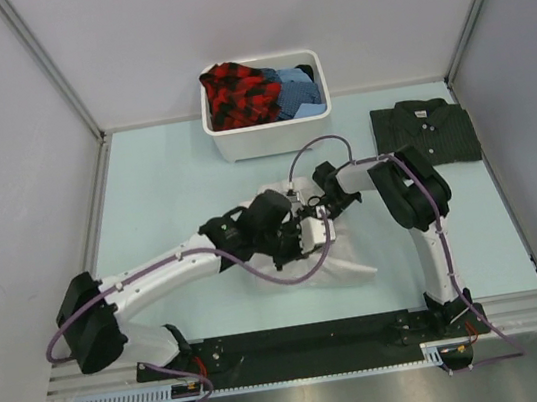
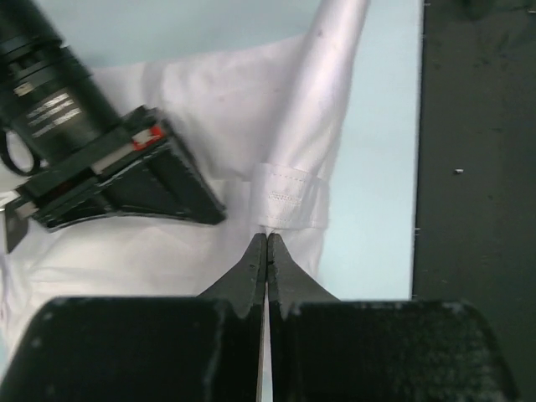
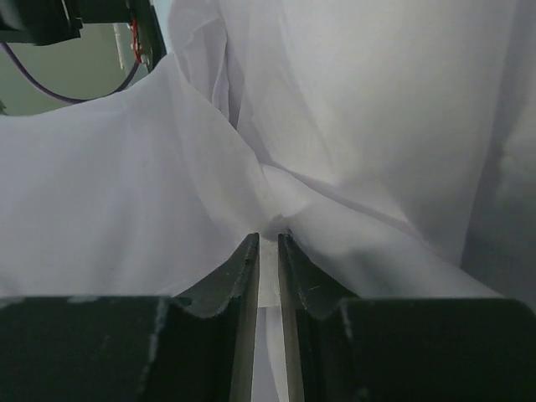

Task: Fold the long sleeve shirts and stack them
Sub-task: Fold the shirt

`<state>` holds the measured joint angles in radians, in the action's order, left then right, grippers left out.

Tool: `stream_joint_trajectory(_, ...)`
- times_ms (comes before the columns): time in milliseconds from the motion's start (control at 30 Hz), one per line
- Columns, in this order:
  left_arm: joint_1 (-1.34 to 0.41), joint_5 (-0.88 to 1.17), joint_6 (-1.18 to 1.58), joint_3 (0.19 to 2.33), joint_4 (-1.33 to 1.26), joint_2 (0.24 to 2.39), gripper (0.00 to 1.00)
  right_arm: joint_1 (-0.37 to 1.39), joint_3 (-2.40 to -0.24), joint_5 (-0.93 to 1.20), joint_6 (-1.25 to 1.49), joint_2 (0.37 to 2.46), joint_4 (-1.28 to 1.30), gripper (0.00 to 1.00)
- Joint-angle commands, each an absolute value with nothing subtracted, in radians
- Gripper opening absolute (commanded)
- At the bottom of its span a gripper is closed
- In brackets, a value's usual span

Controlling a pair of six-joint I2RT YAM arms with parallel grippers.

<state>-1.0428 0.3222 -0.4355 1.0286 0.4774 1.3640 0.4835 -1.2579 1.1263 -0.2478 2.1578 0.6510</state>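
1. While both arms reached over the middle of the table (image 1: 167, 196), the white shirt (image 1: 347, 266) lay crumpled beneath them. It sat near the centre of the top view, spreading toward 5 o'clock.
2. The left gripper (image 2: 266, 238) had its fingers pressed together. Their tips met the white cloth at the near edge of a stitched cuff (image 2: 289, 197), and a thin pale sliver showed between them, so they appeared to pinch the shirt there.
3. From that cuff, the sleeve ran away toward 1 o'clock in the left wrist view.
4. The right gripper (image 3: 268, 239) had its jaws almost together, with a fold of the white shirt nipped between them. Creases fanned out from the pinch toward 11 and 4 o'clock.
5. Seen from above, the two grippers were close together over the shirt, the right one at about 1 o'clock of the left.
6. The dark striped shirt (image 1: 425, 132) lay folded flat with its collar and pale buttons up, at 2 o'clock on the table and well apart from the white shirt.
7. A white tub (image 1: 269, 138) stood at 12 o'clock by the far edge, holding a red-and-black checked cloth (image 1: 232, 93) and blue cloth (image 1: 295, 91).
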Motion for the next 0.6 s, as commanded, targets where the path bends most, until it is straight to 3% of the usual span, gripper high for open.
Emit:
stream_joint_trajectory(0, -0.905, 0.471, -0.580, 1.118, 0.518, 1.460, 0.00, 0.474, -1.310, 1.078, -0.284, 2.220, 0.638, 0.21)
stream_joint_trajectory(233, -0.740, 0.543, -0.658, 1.155, 0.512, 1.626, 0.00, 0.457, -1.406, 1.095, -0.311, 2.276, 0.730, 0.20)
stream_joint_trajectory(367, -0.730, 0.511, -0.657, 1.117, 0.427, 1.651, 0.00, 0.443, -1.442, 1.095, -0.281, 2.290, 0.735, 0.21)
stream_joint_trajectory(567, -0.727, 0.547, -0.650, 1.124, 0.383, 1.648, 0.05, 0.410, -1.514, 1.057, -0.204, 2.243, 0.689, 0.30)
